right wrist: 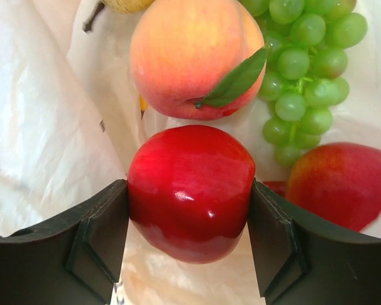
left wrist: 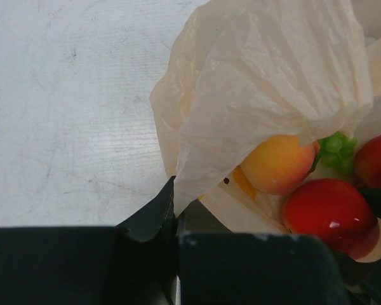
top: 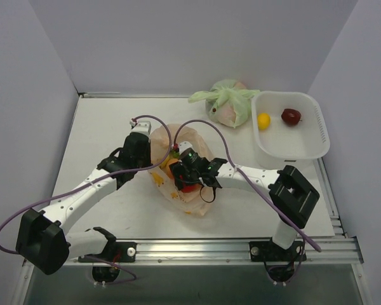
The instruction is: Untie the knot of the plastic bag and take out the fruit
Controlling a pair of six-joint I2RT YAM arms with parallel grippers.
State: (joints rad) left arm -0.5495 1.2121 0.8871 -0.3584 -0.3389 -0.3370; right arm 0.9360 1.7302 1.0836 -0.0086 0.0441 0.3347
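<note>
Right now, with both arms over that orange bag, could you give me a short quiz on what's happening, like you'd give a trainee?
1. True or false: the left gripper is pinching the film of the plastic bag.
2. What sits between the fingers of the right gripper? A) a banana B) the red fruit C) a bottle cap
3. How many fruits lie in the white basket?

Key
1. True: the film is caught between its closed fingers.
2. B: a finger presses on each side of it.
3. Two: a yellow fruit and a dark red fruit.
</note>
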